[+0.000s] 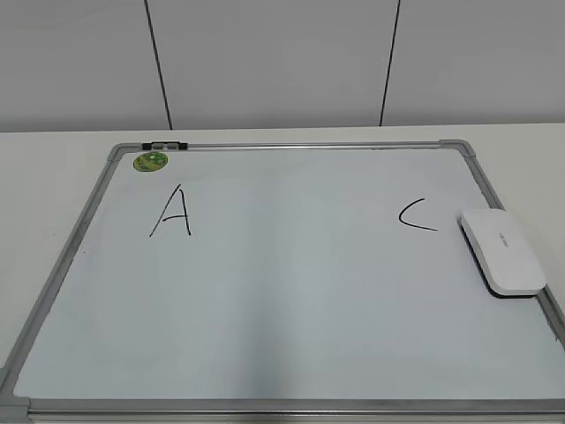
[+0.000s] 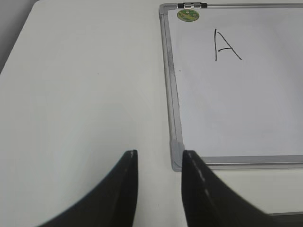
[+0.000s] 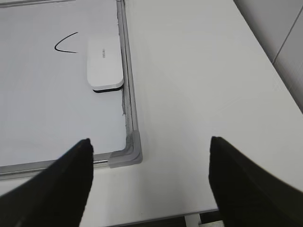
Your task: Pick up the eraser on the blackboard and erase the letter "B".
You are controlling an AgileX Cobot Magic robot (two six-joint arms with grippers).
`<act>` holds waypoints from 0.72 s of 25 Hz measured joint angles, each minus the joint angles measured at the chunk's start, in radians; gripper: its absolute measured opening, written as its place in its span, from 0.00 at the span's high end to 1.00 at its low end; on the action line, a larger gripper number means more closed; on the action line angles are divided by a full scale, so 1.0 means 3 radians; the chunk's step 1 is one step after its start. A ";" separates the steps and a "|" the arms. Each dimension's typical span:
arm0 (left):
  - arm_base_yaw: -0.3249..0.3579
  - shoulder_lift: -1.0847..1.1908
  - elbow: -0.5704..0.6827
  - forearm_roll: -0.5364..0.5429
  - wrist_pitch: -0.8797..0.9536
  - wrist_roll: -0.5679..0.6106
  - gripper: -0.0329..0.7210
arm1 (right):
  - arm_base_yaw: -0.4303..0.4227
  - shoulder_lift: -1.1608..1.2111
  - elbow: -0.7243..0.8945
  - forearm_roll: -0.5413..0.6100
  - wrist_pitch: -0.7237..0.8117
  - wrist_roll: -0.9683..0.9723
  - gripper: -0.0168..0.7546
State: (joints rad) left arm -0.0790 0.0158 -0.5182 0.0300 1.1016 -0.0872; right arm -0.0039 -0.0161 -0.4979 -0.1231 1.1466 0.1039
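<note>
White table (image 1: 53,155), blackboard (image 1: 291,144) lying flat on it, eraser (image 1: 503,251) at its right edge beside the C (image 1: 417,215), A (image 1: 172,212) far left, left gripper (image 2: 158,161) narrowly parted, right gripper (image 3: 150,146) spread wide, both empty.

Only the tips of the robot show, and only in the two wrist views. The left pincer (image 2: 160,189) has two matt black fingers (image 2: 118,194) that curve like horns, broad at the base and tapering to blunt, squared tips. Each inner edge is plain black. The right pincer (image 3: 150,179) has the same black, smooth, tapering fingers (image 3: 61,189), their surfaces plain with no visible screws, cables or lettering.
</note>
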 joint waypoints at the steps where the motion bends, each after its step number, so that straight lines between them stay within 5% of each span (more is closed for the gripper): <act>1: 0.0000 0.0000 0.0000 0.0000 0.0000 0.0000 0.64 | 0.0000 0.0000 0.0000 0.0000 0.0000 0.0000 0.25; 18: 0.0000 0.0000 0.0000 -0.0003 0.0000 0.0000 0.64 | -0.0007 -0.0002 0.0000 0.0000 0.0000 0.0000 0.25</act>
State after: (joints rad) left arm -0.0790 0.0158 -0.5182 0.0291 1.1016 -0.0872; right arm -0.0060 -0.0169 -0.4979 -0.1231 1.1466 0.1039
